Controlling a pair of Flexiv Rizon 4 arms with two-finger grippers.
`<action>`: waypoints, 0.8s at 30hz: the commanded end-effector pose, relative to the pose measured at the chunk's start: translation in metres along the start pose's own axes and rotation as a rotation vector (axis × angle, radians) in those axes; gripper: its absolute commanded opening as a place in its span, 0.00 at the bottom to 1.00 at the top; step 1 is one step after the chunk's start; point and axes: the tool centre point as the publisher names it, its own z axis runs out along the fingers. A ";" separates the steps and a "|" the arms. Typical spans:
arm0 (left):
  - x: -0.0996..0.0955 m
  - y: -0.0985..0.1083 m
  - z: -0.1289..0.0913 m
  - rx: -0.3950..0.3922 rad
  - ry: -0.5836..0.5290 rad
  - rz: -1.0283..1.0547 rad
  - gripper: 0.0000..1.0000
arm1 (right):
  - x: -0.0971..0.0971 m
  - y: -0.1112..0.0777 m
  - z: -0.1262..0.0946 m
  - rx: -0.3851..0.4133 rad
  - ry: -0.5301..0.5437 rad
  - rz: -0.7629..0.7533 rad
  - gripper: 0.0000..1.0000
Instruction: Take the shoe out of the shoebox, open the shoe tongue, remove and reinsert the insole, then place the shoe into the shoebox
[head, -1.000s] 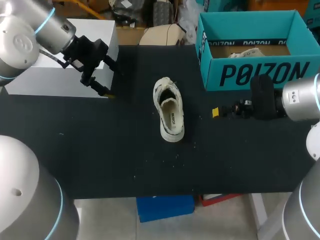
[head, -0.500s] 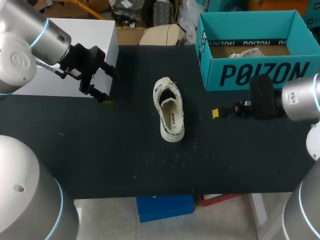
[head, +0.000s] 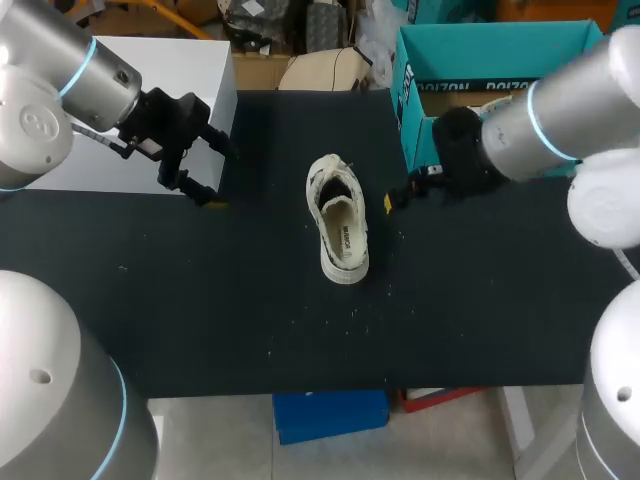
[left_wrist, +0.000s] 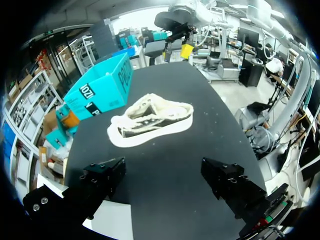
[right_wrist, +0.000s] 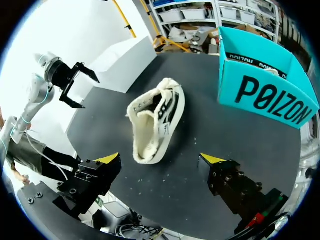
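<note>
The shoe (right_wrist: 155, 120) is out of the shoebox (right_wrist: 265, 85) and lies on the table (head: 200, 300) just ahead of the right gripper (right_wrist: 160, 160), whose fingers stand apart with nothing between them. The left gripper (left_wrist: 162, 175) is likewise spread and empty, with the shoe well ahead of it. The step in hand looks like opening the tongue. It would go best with one gripper steadying the heel while the other takes a shallow pinch at the front of the opening and lifts gently, so the light shoe does not slide or roll. The tongue is hard to tell from the laces. Only part of the insole (head: 343, 238) shows, and its edge is not clear. Whether the shoe sits flat or leans cannot be told, and the shoebox's inside is mostly hidden.
</note>
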 end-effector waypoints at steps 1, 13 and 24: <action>0.001 0.000 0.001 -0.001 -0.004 0.001 1.00 | 0.009 0.028 0.013 0.133 -0.244 0.002 1.00; 0.001 0.000 0.001 -0.001 -0.004 0.001 1.00 | 0.013 0.040 0.048 0.126 -0.181 0.108 1.00; 0.001 0.000 0.001 -0.001 -0.004 0.001 1.00 | 0.004 0.056 0.084 0.097 -0.206 0.119 0.88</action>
